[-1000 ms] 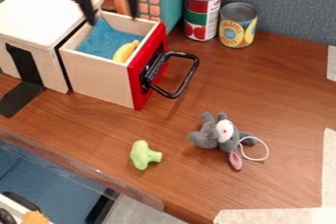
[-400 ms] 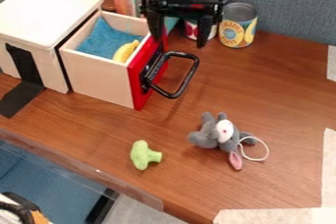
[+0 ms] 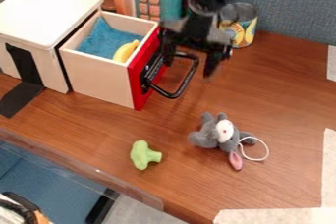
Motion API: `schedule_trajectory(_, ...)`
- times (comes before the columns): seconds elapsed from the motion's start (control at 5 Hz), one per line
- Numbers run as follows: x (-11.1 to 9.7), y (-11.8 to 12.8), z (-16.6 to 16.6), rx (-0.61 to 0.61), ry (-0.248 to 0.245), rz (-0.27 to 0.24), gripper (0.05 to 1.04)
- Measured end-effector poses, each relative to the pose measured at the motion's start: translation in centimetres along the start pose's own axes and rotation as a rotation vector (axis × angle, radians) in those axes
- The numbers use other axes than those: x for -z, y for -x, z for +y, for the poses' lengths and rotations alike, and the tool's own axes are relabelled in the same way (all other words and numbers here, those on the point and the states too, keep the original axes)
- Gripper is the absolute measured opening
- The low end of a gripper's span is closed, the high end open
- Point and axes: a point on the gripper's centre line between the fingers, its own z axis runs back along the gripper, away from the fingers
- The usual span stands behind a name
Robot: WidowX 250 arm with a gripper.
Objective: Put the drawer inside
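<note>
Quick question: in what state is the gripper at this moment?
Gripper: open, its fingers spread apart near the black handle, not closed on anything.

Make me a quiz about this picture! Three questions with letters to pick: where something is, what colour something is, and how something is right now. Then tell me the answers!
1. Where is the yellow toy banana?
A) beside the mouse
B) on top of the white box
C) in the drawer

2. What colour is the drawer's front?
A) red
B) green
C) yellow

3. How is the drawer now?
A) shut
B) open
C) upside down

Answers:
1. C: the banana lies inside the drawer's walls, by the blue cloth.
2. A: the panel behind the black handle is red.
3. B: the drawer sticks out, and you can see down into it.
</note>
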Motion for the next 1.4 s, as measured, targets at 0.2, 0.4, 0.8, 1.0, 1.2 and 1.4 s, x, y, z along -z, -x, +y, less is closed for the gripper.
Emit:
schedule_trajectory(0.2,1.5,-0.9,-1.0,0.038,-0.040,-0.037,1.000)
schedule_trajectory(0.4,3.3,-1.0,-1.6,0.072,-0.052,-0.005,0.952)
schedule_trajectory(0.8,3.9,-0.8,-1.4,0.083,-0.080,0.008,0.359)
schedule_trajectory(1.0,4.0,-0.6,-1.2,0.100,-0.089,0.011,0.170)
schedule_trajectory(1.2,3.9,-0.4,-0.3,0.100,-0.137,0.023,0.127)
schedule_trajectory(1.4,4.1,-1.1,2.0,0.017,-0.153,0.040,0.124)
